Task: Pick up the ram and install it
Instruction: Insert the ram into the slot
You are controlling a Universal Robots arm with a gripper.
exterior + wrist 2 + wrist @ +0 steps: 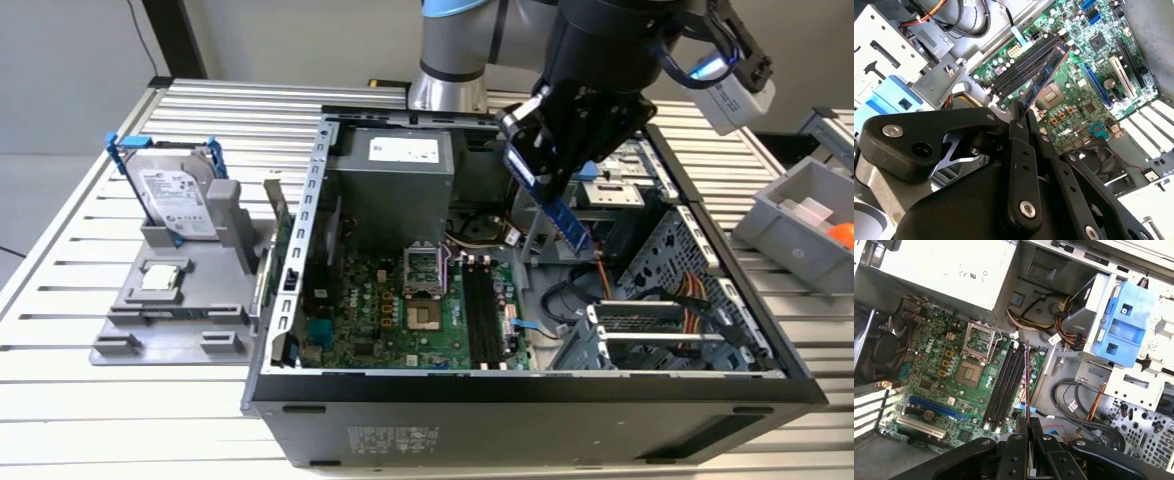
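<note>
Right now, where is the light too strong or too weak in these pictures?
Exterior view: even light, the ram reads blue. Second wrist view: the slot covers are washed out white, the end effector is a dark mass. First wrist view: the power supply glares pale.

White slatted table (80, 400). Open computer case (534, 420) lies at middle, side panel off. Grey fixture (167, 320) just beside case, on exterior view's left. Grey bin (801, 225) at exterior view's right edge. Arm base (447, 90) at far side.
</note>
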